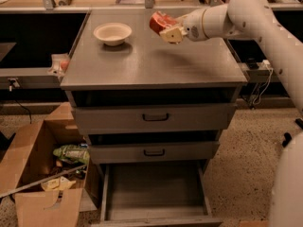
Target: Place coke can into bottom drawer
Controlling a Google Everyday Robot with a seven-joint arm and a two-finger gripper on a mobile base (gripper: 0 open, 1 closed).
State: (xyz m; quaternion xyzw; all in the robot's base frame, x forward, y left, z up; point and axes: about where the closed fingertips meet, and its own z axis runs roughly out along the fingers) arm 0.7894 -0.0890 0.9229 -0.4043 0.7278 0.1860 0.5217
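Observation:
The coke can [158, 21] is red-orange and is held tilted in my gripper [166, 28], lifted above the back middle of the grey cabinet top [151, 65]. The gripper is shut on the can; its pale fingers [172, 33] wrap the can's right side. My white arm reaches in from the upper right. The bottom drawer [156, 193] stands pulled open at the foot of the cabinet, a shallow grey tray with nothing in it, well below and in front of the can.
A white bowl [112, 33] sits on the cabinet top to the left of the gripper. The two upper drawers [154, 118] with black handles are closed. An open cardboard box [45, 174] with scraps stands on the floor at left.

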